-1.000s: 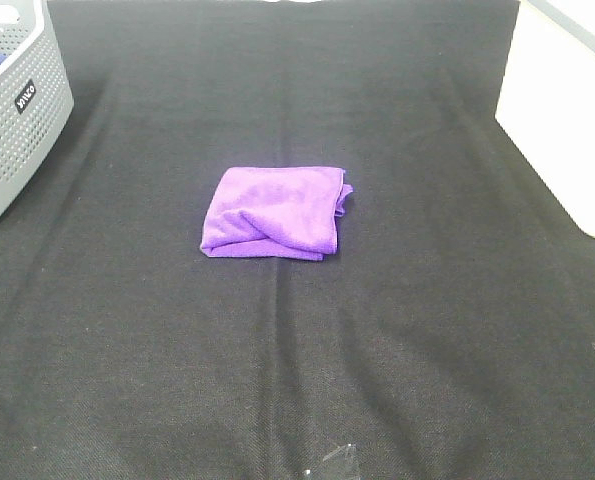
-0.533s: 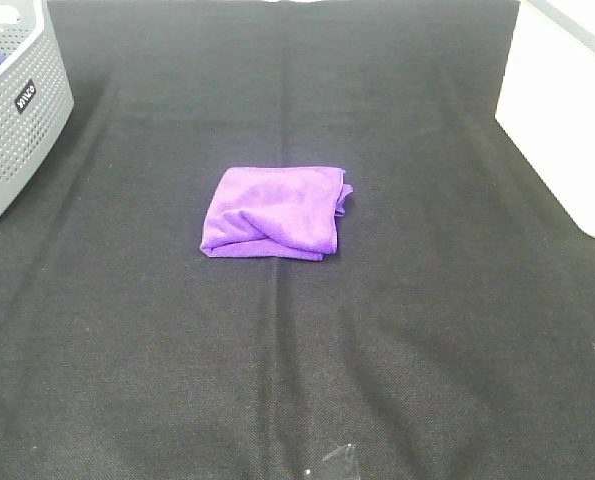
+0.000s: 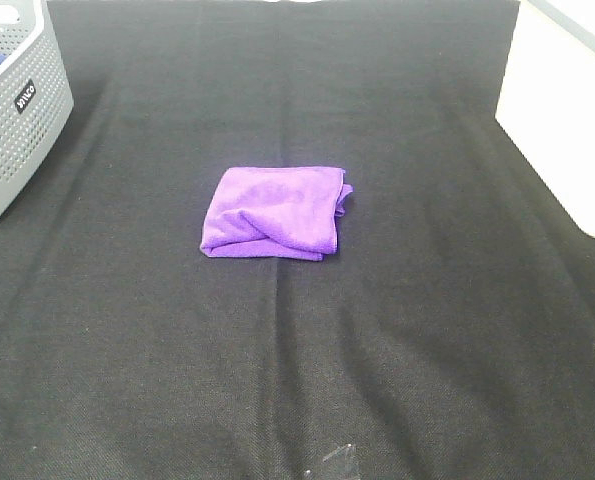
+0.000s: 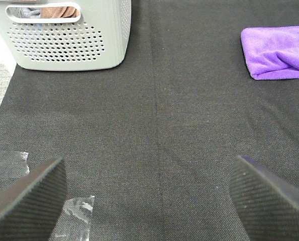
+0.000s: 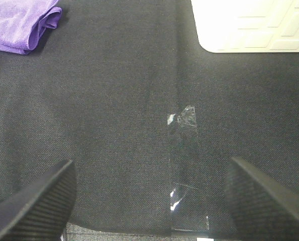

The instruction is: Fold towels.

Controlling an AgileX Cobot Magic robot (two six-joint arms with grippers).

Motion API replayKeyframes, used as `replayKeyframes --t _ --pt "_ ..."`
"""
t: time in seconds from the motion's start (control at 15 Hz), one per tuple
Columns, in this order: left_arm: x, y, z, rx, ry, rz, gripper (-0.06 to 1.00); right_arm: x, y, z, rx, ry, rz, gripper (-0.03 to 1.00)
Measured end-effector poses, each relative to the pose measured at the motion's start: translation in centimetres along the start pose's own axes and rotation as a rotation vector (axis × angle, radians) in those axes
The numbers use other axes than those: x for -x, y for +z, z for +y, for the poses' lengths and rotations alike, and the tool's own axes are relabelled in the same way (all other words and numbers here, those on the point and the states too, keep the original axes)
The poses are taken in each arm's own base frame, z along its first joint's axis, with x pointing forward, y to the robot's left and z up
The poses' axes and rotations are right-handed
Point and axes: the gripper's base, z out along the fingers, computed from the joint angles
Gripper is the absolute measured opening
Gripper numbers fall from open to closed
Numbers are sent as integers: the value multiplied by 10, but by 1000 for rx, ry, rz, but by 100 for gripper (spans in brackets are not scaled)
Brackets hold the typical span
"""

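The purple towel (image 3: 275, 211) lies folded into a small, slightly rumpled packet near the middle of the black table cloth. It also shows in the left wrist view (image 4: 278, 51) and in the right wrist view (image 5: 21, 22). No white tag shows. My left gripper (image 4: 149, 201) is open and empty, well above bare cloth, well short of the towel. My right gripper (image 5: 152, 198) is open and empty near the table's front edge, also away from the towel. Neither arm shows in the exterior high view.
A grey perforated basket (image 3: 17, 100) stands at the back left, with cloth inside (image 4: 59, 11). A white box (image 3: 562, 115) stands at the back right. Clear tape strips stick to the cloth (image 5: 187, 165) (image 4: 76, 218). The black cloth (image 3: 297, 350) covers the table.
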Motion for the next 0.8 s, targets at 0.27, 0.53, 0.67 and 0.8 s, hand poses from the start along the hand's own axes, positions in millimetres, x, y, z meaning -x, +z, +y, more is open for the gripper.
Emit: replayKeyframes --t 0.27,0.53,0.67,0.8 --pt "0 0 0 -1 0 0 83 0 0 0 0 0 0 78" --pt "0 0 0 -1 -1 0 83 0 0 0 0 0 0 78" --pt "0 0 0 -1 -1 0 83 0 0 0 0 0 0 78" --pt "0 0 0 -1 -1 0 83 0 0 0 0 0 0 78"
